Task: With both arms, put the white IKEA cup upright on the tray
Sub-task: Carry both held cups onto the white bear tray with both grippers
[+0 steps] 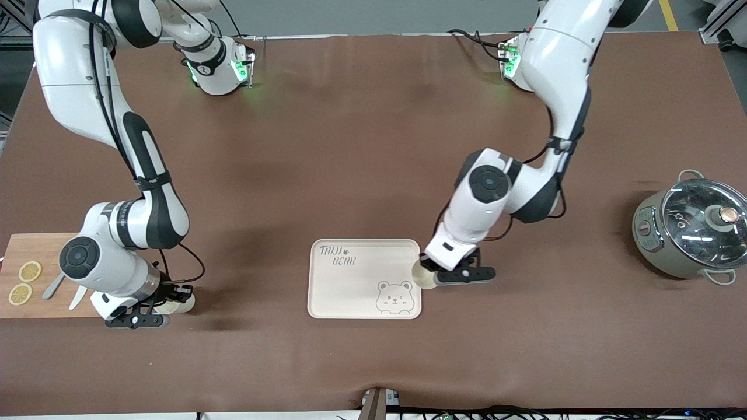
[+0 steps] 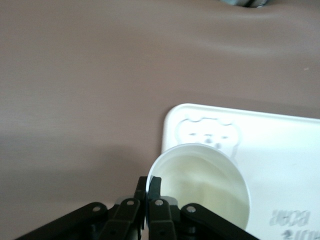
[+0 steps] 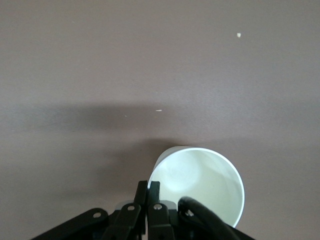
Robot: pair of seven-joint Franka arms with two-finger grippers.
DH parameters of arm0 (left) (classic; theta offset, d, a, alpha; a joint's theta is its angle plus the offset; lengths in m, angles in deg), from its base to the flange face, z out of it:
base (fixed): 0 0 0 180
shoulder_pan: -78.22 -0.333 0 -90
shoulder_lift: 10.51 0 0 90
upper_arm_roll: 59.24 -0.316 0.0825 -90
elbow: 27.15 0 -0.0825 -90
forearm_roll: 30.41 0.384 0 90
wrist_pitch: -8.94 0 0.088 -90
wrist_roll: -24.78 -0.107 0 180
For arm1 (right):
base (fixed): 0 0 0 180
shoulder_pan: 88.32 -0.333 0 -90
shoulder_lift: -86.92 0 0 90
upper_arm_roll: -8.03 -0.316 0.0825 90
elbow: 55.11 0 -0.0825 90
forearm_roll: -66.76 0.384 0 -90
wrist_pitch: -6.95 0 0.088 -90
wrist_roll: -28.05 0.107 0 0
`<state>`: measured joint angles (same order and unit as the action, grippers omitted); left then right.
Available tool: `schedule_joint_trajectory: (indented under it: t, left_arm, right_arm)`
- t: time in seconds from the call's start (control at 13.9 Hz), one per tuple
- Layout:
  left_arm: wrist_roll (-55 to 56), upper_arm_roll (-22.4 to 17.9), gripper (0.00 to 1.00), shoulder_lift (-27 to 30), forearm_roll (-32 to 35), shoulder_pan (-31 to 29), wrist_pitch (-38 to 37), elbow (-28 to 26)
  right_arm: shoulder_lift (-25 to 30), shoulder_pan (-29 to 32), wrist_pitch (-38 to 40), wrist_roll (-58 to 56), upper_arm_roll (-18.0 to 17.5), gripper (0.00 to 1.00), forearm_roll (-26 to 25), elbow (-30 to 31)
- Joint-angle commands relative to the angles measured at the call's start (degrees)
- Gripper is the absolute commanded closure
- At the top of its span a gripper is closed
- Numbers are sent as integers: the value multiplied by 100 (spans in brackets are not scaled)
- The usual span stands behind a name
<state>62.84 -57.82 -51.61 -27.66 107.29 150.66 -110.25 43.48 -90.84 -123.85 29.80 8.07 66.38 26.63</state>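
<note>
L gripper [image 1: 433,274] pinches the rim of a white cup [image 1: 424,276], upright, over the tray [image 1: 350,291] edge at the L arm's end. R gripper [image 1: 165,301] is clamped on the rim of a second white cup [image 1: 175,304], on the table just beside the cutting board [image 1: 35,245].

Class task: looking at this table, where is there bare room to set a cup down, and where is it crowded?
The tray is bare between its lettering and its bear drawing. Open brown table lies between the tray and the arms' bases, and between the left gripper and the pot. The cutting board, beside the right gripper, is crowded with lemon slices and utensils.
</note>
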Motion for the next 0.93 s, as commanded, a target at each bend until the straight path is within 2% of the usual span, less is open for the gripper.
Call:
schedule_joint_trajectory:
  t: [0.0, 0.29, 0.86]
  left_arm:
    - [438, -115, 100, -555, 138, 257, -189, 986]
    - [676, -879, 100, -1030, 121, 1056, 21, 1506]
    - [676, -1161, 100, -1497, 147, 1294, 786, 1498]
  right_arm:
    - [125, -160, 81, 158, -21, 100, 12, -62]
    - [143, -590, 108, 1071, -4, 100, 3, -238]
    - [38, -1750, 591, 3119, 22, 100, -102, -774]
